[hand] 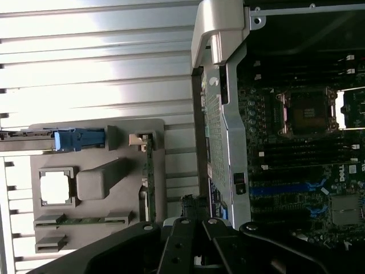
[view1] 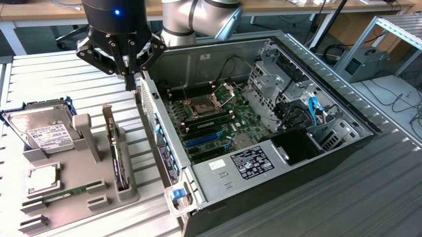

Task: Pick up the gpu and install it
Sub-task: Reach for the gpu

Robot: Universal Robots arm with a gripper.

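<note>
The gpu (view1: 116, 154) stands on edge in a slot of the grey parts holder (view1: 79, 163), at the exterior view's left of the open computer case (view1: 264, 163). In the wrist view the gpu (hand: 149, 171) appears as a thin green strip in the holder (hand: 100, 180). My gripper (view1: 130, 81) hangs above the slatted table, between the holder's far end and the case's rear wall. Its fingers are shut together with nothing between them. The gripper (hand: 188, 208) is apart from the gpu. The motherboard (view1: 211, 123) lies bare in the case, with blue slots (view1: 204, 139).
The holder also carries a hard drive (view1: 43, 131), a processor chip (view1: 43, 178) and a RAM stick (view1: 66, 192). The case's metal rear wall (hand: 222, 114) rises right beside my gripper. A drive cage with cables (view1: 297, 113) fills the case's side at the exterior view's right.
</note>
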